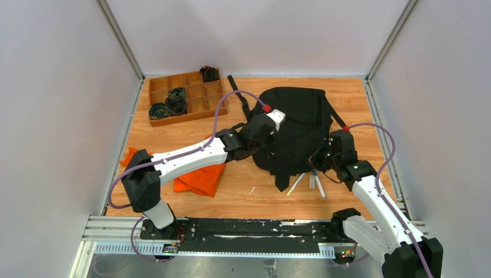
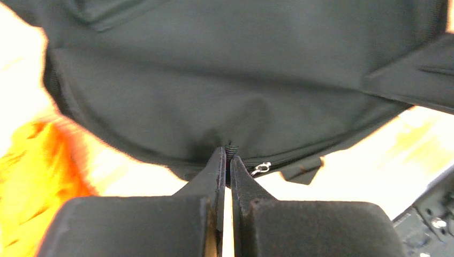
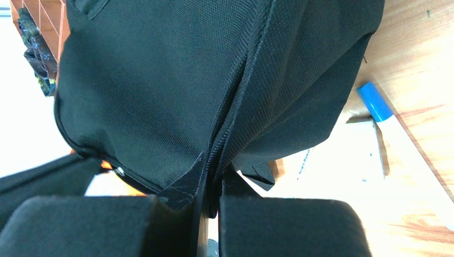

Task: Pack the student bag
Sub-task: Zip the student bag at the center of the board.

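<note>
Flanking student bag (image 1: pixel 295 124): orange cloth (image 1: pixel 200 180), pens (image 1: pixel 295 185); tray (image 1: pixel 185 99) behind.

The left gripper (image 2: pixel 225 158) reaches forward and right, the right gripper (image 3: pixel 212 167) forward and left; each pinches the bag (image 1: pixel 301 116), jaws nearly together.

On my feed the wooden worktop (image 1: pixel 243 200) carries a shallow wooden tray (image 1: pixel 173 121) in its far left corner, divided into small compartments. One black coiled bundle (image 1: pixel 209 73) sits at the tray's far right corner, and a few more (image 1: pixel 158 110) fill compartments in its left half. A crumpled orange cloth (image 1: pixel 200 179) lies toward the left edge, closer to the near side. Right of the middle, toward the near edge, I see a few thin white pens (image 1: pixel 296 183) fanned out. One white pen (image 3: pixel 399 136) has a blue cap.
</note>
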### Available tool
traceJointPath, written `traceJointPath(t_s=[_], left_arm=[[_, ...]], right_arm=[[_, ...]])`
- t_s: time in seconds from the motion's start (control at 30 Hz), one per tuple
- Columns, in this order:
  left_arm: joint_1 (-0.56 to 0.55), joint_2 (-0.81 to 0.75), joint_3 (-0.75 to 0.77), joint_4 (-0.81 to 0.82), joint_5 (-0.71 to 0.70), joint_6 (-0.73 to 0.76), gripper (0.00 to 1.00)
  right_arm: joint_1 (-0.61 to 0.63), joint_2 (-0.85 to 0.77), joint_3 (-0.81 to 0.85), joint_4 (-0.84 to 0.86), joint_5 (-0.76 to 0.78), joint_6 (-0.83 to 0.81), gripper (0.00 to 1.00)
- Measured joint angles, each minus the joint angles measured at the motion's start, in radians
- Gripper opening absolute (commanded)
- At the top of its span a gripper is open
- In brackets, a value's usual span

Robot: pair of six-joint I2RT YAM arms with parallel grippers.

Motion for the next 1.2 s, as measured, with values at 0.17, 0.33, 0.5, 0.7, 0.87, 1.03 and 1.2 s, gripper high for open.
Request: traceJointPath(t_s=[0.17, 0.33, 0.5, 0.7, 0.87, 1.03, 1.2], left_arm=[[0.095, -0.054, -0.054, 0.019, -0.019, 0.032, 0.00], [0.168, -0.054, -0.057, 0.037, -0.006, 0.041, 0.00], [0.239, -0.051, -0.059, 0.053, 0.005, 0.042, 0.00], [0.308, 0.006, -0.059, 0.097, 0.060, 0.028, 0.00], [0.322, 0.040, -0.063, 0.102, 0.112, 0.011, 0.00], [0.330, 0.026, -0.064, 0.117, 0.134, 0.007, 0.00], [0.330, -0.004, -0.072, 0.121, 0.166, 0.008, 0.00]], right_arm=[[0.000, -0.025, -0.008, -0.021, 0.003, -0.009, 0.00], [-0.003, -0.040, -0.013, -0.025, 0.003, -0.027, 0.00], [-0.027, -0.052, -0.014, -0.044, -0.005, -0.069, 0.00], [-0.084, -0.052, -0.013, -0.054, -0.036, -0.178, 0.21], [-0.080, 0.004, 0.144, -0.188, -0.070, -0.366, 0.78], [0.100, 0.023, 0.371, -0.271, 0.005, -0.510, 0.80], [0.472, 0.109, 0.438, -0.267, 0.197, -0.628, 0.77]])
